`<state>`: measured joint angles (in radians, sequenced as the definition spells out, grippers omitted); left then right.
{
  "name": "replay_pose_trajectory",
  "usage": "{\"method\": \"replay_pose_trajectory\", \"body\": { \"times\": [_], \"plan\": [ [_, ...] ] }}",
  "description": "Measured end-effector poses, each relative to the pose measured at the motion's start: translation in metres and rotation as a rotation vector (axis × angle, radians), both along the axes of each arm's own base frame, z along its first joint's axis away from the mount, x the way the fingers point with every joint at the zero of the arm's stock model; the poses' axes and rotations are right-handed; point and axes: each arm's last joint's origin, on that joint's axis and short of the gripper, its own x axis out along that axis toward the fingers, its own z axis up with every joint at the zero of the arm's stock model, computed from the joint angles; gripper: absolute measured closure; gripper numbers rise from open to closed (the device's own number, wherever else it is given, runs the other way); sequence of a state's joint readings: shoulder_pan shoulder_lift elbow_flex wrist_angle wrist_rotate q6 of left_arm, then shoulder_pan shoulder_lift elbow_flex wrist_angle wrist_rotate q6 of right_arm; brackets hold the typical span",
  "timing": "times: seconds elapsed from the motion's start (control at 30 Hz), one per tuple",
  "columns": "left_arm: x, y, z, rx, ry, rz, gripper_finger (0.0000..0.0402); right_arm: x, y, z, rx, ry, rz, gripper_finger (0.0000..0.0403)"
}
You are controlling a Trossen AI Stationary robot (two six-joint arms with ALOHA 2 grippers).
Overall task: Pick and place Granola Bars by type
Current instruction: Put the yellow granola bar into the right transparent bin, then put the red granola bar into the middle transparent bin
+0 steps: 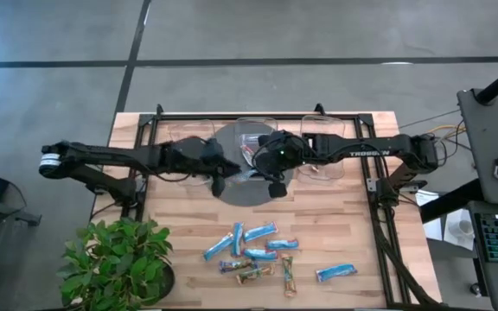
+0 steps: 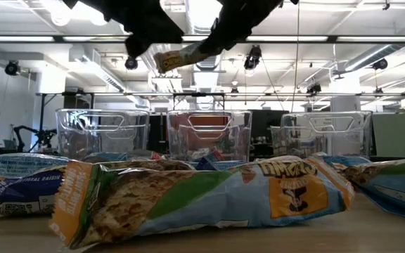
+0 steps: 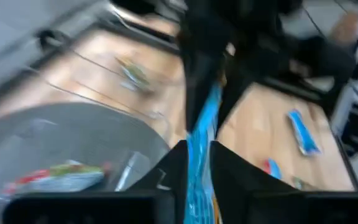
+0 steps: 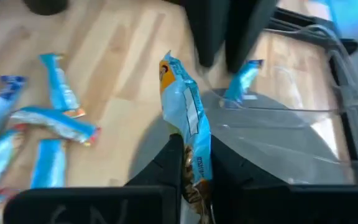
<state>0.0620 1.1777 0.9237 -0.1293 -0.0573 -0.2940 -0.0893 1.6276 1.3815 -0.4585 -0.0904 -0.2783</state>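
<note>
Both grippers hover side by side over a grey round mat (image 1: 236, 192) in front of the clear bins. My left gripper (image 3: 199, 146) is shut on a bright-blue bar (image 3: 202, 121). My right gripper (image 4: 191, 140) is shut on a blue-and-gold bar (image 4: 182, 99); the low view shows this bar (image 2: 181, 56) high above the table. In the high view a blue bar shows between the left gripper (image 1: 219, 180) and the right gripper (image 1: 277, 184). Several more bars (image 1: 253, 250) lie flat near the table's near edge, with one blue bar (image 1: 335, 273) off to the right. My left gripper pinches the blue bar's end (image 3: 197, 158) between its two fingers. The bar runs on forward past the fingertips, lifted clear of the table. My right gripper pinches the blue-and-gold bar by one end (image 4: 194, 155) between its two fingers. The rest sticks out beyond the fingertips, clear of the table.
Three clear bins stand in a row at the far side: left (image 1: 193, 142), middle (image 1: 256, 134), right (image 1: 322, 145). Wrapped bars lie in the middle bin (image 2: 208, 133). A potted plant (image 1: 119, 255) stands at the near left corner. Black frame rails (image 1: 374, 199) edge the table.
</note>
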Motion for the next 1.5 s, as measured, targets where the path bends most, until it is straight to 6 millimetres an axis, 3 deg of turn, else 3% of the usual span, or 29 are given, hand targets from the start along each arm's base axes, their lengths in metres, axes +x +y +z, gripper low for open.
{"method": "replay_pose_trajectory", "body": {
  "times": [0.1, 0.23, 0.43, 0.53, 0.67, 0.9, 1.1, 1.3, 1.5],
  "plan": [
    [-0.013, 0.001, 0.004, 0.016, 0.032, 0.052, 0.0308, -0.007, -0.007, 0.002, -0.036, 0.032, -0.084, 0.0368],
    [-0.034, 0.002, 0.006, 0.002, 0.105, 0.178, 0.0267, -0.024, -0.022, 0.007, -0.126, 0.102, -0.368, 0.0366],
    [-0.049, 0.003, -0.008, -0.076, 0.208, 0.288, 0.0251, -0.082, -0.035, 0.03, -0.334, 0.209, -0.884, 0.0365],
    [-0.049, 0.003, -0.012, -0.075, 0.208, 0.29, 0.0251, -0.111, -0.039, 0.031, -0.283, 0.294, -1.048, 0.0365],
    [-0.048, 0.004, -0.02, -0.061, 0.24, 0.294, 0.025, -0.134, -0.049, 0.016, -0.137, 0.477, -1.229, 0.0364],
    [-0.046, 0.004, -0.022, -0.018, 0.26, 0.273, 0.025, -0.124, -0.077, -0.02, 0.039, 0.453, -1.305, 0.0349],
    [-0.05, 0.004, -0.025, -0.032, 0.305, 0.279, 0.025, -0.12, -0.091, -0.044, 0.127, 0.539, -1.357, 0.0269],
    [-0.058, 0.003, -0.033, -0.045, 0.409, 0.287, 0.025, -0.112, -0.073, -0.041, 0.167, 0.543, -1.267, 0.0181],
    [-0.06, 0.002, -0.037, -0.03, 0.461, 0.223, 0.025, -0.1, -0.037, -0.026, 0.273, 0.535, -1.055, 0.014]
  ]
}}
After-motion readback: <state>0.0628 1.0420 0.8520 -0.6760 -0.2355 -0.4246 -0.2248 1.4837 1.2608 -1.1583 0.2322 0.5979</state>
